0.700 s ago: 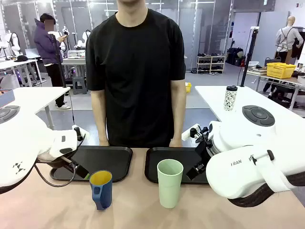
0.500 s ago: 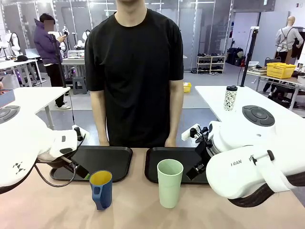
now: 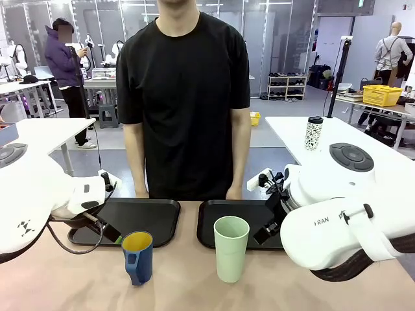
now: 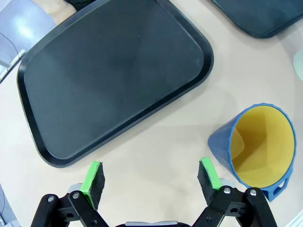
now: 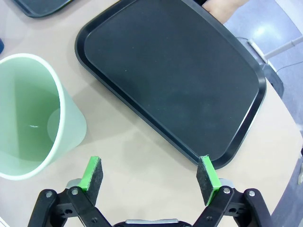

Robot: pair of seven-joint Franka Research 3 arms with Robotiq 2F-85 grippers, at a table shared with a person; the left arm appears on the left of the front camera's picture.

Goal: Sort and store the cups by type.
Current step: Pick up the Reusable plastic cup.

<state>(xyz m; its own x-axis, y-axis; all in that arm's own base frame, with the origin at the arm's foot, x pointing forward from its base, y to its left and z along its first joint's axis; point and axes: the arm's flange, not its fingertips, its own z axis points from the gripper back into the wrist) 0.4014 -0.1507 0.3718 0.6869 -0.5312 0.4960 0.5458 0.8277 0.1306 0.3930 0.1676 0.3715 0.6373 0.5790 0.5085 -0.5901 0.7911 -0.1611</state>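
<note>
Mug (image 3: 137,256) upright on tabletop (image 3: 188,282), near left, just before left tray (image 3: 139,214). Tumbler (image 3: 231,247) upright right of it, just before right tray (image 3: 237,210). Neither in a tray. Left claw (image 4: 150,176), right claw (image 5: 150,176) spread wide, gripping nothing.

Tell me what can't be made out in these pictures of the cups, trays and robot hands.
Left wrist view: the handle of the blue mug, partly behind a finger of the left hand; the green tumbler, just a sliver at the right edge.
Right wrist view: the green tumbler's left side, cut by the left edge; the person's hand, cut by the top edge.
Front view: the print on the speckled tumbler, too small.
</note>
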